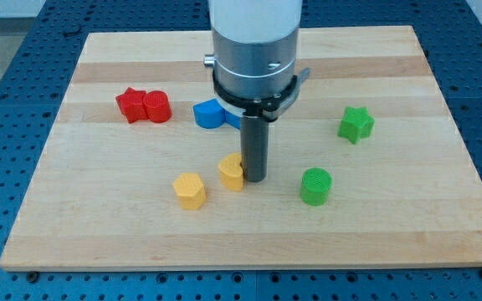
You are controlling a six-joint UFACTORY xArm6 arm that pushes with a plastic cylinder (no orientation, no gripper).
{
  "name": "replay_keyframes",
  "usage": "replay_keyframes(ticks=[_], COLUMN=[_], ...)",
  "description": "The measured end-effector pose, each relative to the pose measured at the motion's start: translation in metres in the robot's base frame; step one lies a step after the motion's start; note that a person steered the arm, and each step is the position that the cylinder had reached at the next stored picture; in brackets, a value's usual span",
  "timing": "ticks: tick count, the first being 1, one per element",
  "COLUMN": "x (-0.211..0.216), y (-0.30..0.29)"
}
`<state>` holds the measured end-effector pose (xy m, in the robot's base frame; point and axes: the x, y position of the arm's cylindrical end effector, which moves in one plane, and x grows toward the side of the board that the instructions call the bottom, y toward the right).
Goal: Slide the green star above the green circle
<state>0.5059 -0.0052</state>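
a pale wooden board (249, 242) lies on a blue perforated table (7, 50). my tip (254, 180), a plain rod with no jaws to open or close, touches the yellow heart (232, 172). the green circle (315, 186) sits right of it, the green star (356, 124) further up-right, both apart.

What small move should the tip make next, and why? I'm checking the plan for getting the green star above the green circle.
Probably swing my tip toward the view's right and up, round to the right side of the green star. My tip now sits against a yellow block, well left of the star. The star lies up and right of the green circle, so a leftward push should place it above.
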Motion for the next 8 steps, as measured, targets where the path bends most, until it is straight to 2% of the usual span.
replay_keyframes(ticks=[3, 6, 7, 8], x=[-0.007, -0.108, -0.153, -0.162], y=[-0.024, 0.063, 0.112, 0.18])
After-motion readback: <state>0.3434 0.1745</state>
